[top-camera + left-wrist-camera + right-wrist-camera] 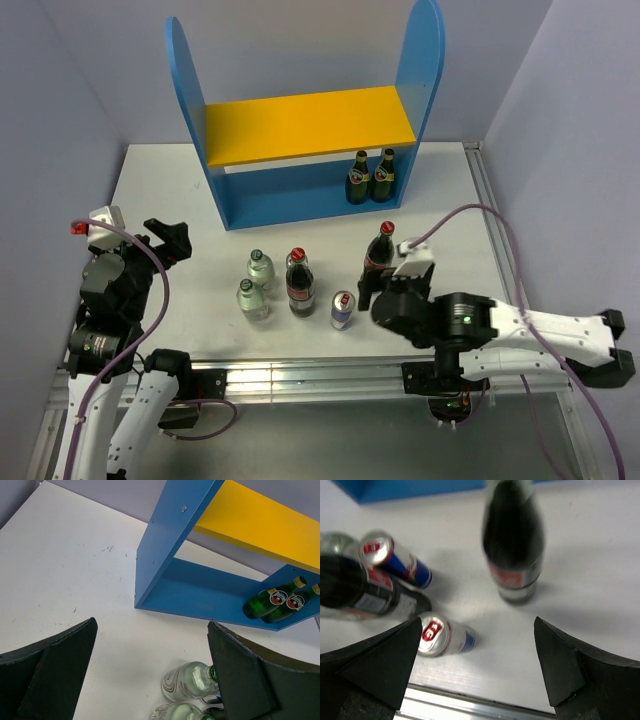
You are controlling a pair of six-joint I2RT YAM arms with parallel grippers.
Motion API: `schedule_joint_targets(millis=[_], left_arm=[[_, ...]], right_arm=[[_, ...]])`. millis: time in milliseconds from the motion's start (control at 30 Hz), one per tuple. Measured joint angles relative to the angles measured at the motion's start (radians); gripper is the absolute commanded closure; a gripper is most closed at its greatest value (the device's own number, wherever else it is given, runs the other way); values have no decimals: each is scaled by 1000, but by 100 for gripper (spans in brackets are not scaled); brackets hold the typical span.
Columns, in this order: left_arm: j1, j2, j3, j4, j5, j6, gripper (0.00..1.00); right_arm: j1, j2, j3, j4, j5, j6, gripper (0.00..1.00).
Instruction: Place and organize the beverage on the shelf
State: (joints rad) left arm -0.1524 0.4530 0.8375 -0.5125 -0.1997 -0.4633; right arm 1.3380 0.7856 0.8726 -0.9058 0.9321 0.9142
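Observation:
The blue shelf [190, 90] with a yellow upper board stands at the back of the table. Two cola bottles [299, 282] [379, 256], two clear green-capped bottles [260, 268] [251, 298] and two slim cans [342, 310] stand near the front. In the right wrist view, one cola bottle [512, 540] stands ahead, a can [442, 635] sits by the left finger, and a second can [395, 560] and the other cola bottle [355, 590] stand to the left. My right gripper [477, 622] is open and empty above them. My left gripper [152, 625] is open and empty, left of the clear bottles [187, 680].
Two dark green glass bottles [370, 177] with yellow caps stand on the shelf's lower level at the right, also in the left wrist view [272, 600]. The table's metal front rail [300, 375] runs just in front of the drinks. Walls close in on both sides.

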Motion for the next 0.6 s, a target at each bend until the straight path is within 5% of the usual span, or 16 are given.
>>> schedule_joint_targets(millis=[167,600], left_arm=[[0,-8,-1,0,0,5,1],[0,-18,-3,4,1,7,1]], right_arm=[[100,103,-99,18,3,146,0],[19,111,-265,109,83,292,0]])
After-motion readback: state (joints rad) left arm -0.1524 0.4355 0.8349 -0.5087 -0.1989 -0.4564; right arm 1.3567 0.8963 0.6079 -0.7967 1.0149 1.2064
